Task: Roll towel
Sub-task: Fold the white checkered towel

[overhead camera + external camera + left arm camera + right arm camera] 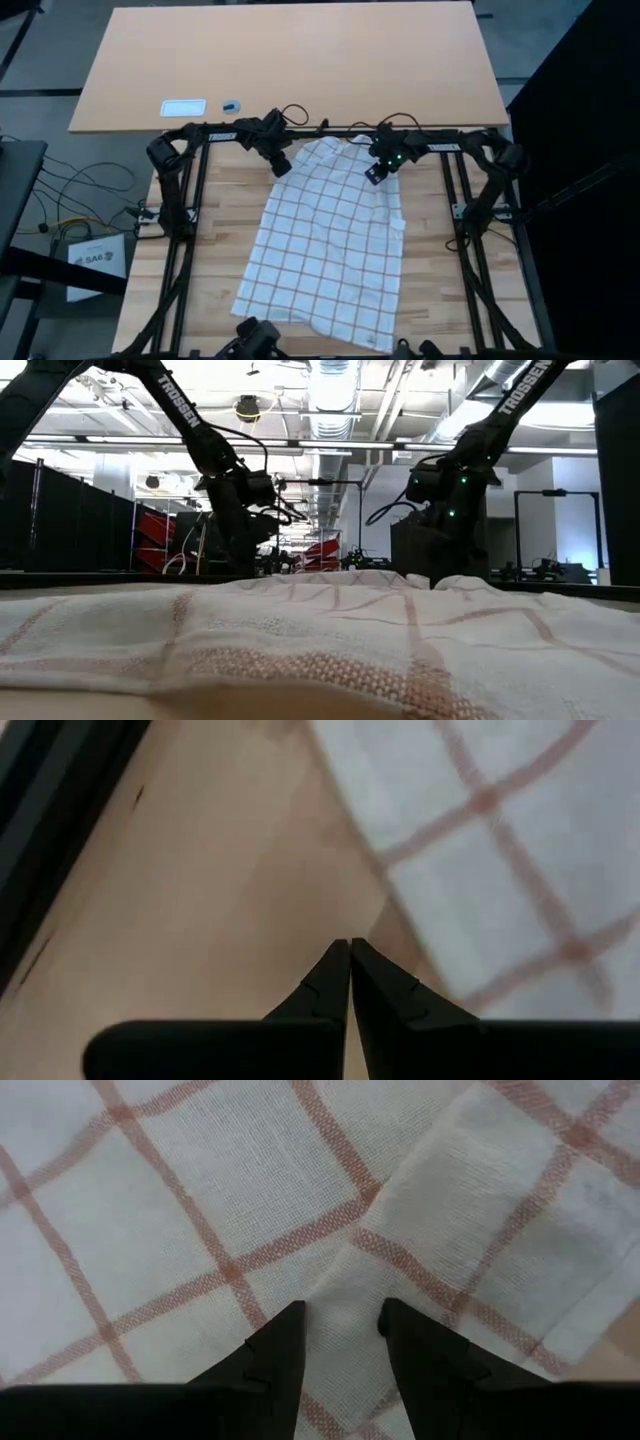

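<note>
The white towel (330,240) with reddish-brown check lines lies spread on the wooden table, from the far edge to the near edge; it fills the foreground of the low view (320,630). My left gripper (281,166) is shut, its tips (350,944) low over bare wood just beside the towel's far left edge (400,910). My right gripper (374,176) is down on the towel's far right part, where a flap (480,1230) is folded over, and it is part open over cloth. My left gripper: I cannot tell whether its shut tips touch the table or the towel's edge. My right gripper has a small raised ridge of the towel (343,1295) between its two fingers, at the corner of the folded-over flap near the far right corner. The fingers come from above, pointing down. The rest of the towel lies flat on the table.
A white label card (183,107) and a small dark object (231,105) lie on the tan table beyond the work table. Black frame rails (180,230) run along both sides. Bare wood (225,230) shows left of the towel.
</note>
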Motion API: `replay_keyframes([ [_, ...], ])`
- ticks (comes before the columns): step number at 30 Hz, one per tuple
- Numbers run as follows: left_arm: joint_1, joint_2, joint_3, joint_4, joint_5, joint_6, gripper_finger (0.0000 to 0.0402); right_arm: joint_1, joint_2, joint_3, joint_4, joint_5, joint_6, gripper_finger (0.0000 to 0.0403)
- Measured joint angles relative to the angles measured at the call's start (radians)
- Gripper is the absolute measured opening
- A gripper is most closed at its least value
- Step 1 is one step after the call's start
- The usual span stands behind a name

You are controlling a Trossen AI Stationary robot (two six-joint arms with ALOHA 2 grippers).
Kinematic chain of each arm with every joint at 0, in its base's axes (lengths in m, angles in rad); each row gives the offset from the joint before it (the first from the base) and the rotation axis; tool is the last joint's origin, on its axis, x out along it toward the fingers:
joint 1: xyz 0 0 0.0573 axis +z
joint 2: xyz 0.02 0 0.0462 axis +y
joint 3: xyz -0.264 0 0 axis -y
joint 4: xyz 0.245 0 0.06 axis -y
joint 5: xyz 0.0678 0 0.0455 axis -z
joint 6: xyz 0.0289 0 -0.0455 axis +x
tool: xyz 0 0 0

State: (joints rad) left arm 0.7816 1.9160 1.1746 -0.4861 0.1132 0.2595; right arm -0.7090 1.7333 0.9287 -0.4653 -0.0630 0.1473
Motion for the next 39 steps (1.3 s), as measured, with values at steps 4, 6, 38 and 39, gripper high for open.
replay_keyframes([
  [4, 0.028, -0.006, -0.052, 0.003, 0.019, -0.009, 0.0000, -0.023, -0.002, 0.002, -0.046, 0.004, -0.048, 0.0127],
  [6, 0.033, -0.015, -0.058, -0.009, 0.025, -0.018, 0.0000, -0.027, -0.005, 0.000, -0.046, 0.004, -0.051, 0.0127],
  [38, -0.043, 0.178, 0.198, 0.044, 0.296, -0.147, 0.0000, 0.027, -0.024, 0.000, -0.022, 0.000, -0.046, 0.0127],
  [39, -0.033, 0.178, 0.199, 0.024, 0.282, -0.143, 0.0000, 0.027, -0.024, 0.000, -0.026, 0.000, -0.049, 0.0127],
])
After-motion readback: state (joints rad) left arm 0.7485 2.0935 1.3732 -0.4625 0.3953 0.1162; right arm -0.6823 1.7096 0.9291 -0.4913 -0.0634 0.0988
